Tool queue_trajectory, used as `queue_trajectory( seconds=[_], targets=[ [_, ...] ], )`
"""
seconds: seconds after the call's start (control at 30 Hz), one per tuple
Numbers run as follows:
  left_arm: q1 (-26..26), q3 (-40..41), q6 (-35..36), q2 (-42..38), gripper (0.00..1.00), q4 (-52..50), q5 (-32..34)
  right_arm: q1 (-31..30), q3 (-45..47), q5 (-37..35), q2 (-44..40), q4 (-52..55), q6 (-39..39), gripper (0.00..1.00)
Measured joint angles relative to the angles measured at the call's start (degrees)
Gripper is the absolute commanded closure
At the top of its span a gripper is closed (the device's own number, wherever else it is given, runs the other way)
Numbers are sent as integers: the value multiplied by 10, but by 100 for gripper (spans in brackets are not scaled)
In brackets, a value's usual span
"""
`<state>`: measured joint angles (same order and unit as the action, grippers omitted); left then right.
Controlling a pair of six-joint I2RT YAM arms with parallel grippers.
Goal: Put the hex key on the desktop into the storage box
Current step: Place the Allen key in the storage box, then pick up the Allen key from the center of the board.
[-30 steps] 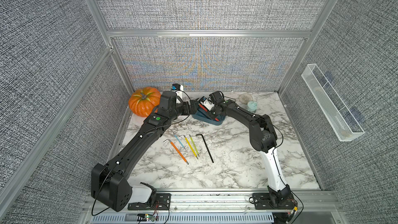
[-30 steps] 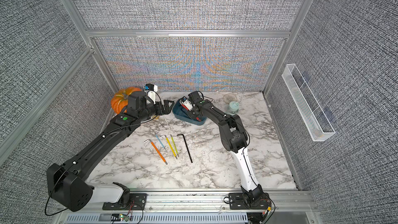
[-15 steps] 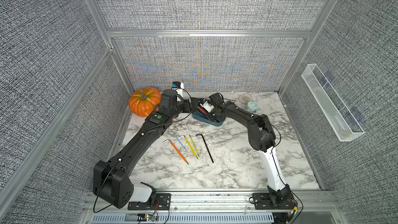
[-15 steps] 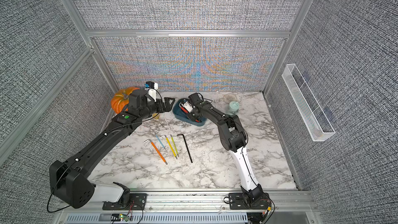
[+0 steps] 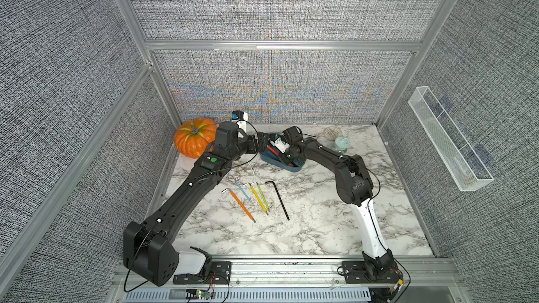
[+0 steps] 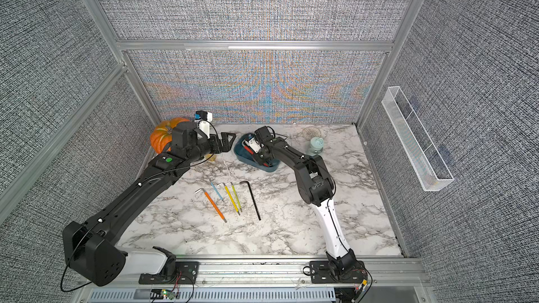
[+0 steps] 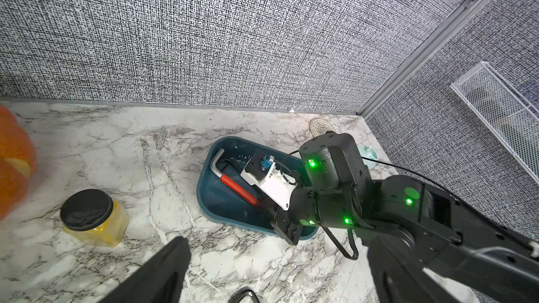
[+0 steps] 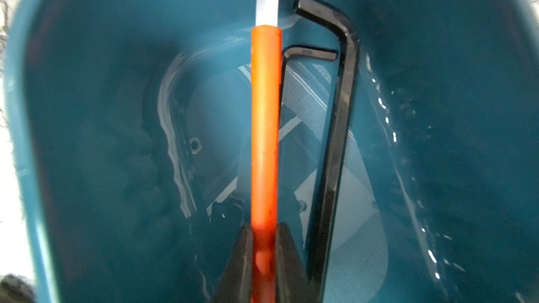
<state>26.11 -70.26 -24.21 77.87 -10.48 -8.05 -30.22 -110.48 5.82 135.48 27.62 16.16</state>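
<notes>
The red-sleeved hex key [image 7: 237, 189] is already inside the storage box [image 7: 224, 214]. It lies at a slant, with its bare bent end close to one corner of the box. The right gripper [image 8: 264, 228] reaches down into the box, its jaws narrow and pressed against either side of the red sleeve. A black hex key [image 8: 335, 141] lies just beside it. The left gripper [image 6: 230, 142] hangs near the box without touching it, jaws wide and empty. Out on the table [image 5: 306, 237], a row of coloured hex keys [image 5: 258, 198] and a long black hex key [image 5: 280, 199] lie where they lay a second ago. Both arms have scarcely shifted since then.
</notes>
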Motion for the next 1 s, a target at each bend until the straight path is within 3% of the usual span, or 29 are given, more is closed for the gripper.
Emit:
queue_trajectory(
  seconds=[0.1,0.37,0.67,1.0],
  targets=[
    [0,3,1,-4,0,-3,0,2,-5,-3,4,3,2,63],
    [0,14,9,-25,0,-21,0,6,-15,-7,-2,15,-7,60],
    [0,33,10,-58,0,-25,0,-7,-15,-7,-109,0,-39,45],
    [0,80,-9,-85,0,-31,-12,-76,215,-11,-303,4,-141,32]
  ],
)
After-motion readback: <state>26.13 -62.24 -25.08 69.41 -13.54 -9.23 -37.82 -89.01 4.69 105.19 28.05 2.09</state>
